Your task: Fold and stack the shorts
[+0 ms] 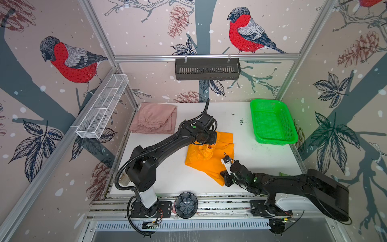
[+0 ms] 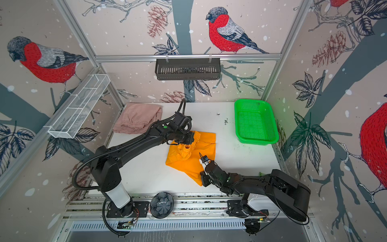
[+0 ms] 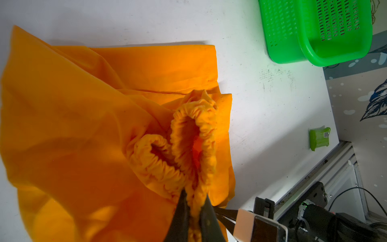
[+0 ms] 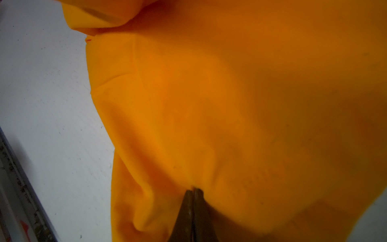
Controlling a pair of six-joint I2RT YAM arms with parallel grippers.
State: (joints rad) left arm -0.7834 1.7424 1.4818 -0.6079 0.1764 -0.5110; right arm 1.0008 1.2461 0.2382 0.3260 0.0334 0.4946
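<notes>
My left tool (image 3: 194,198) is pressed tight on the gathered waistband (image 3: 194,134) of the orange shorts (image 1: 209,163), holding it up in a bunch. My right tool (image 4: 193,191) pinches the same cloth near its near corner. The shorts sit mid-table (image 1: 261,163), bare white surface all around. The pink shorts (image 1: 154,121) lie folded at the far left corner, the green mesh basket (image 1: 276,140) far right. A small green packet (image 3: 319,139) lies by the table's edge, its label unreadable. My left arm reaches far out; my right lies low, bent.
</notes>
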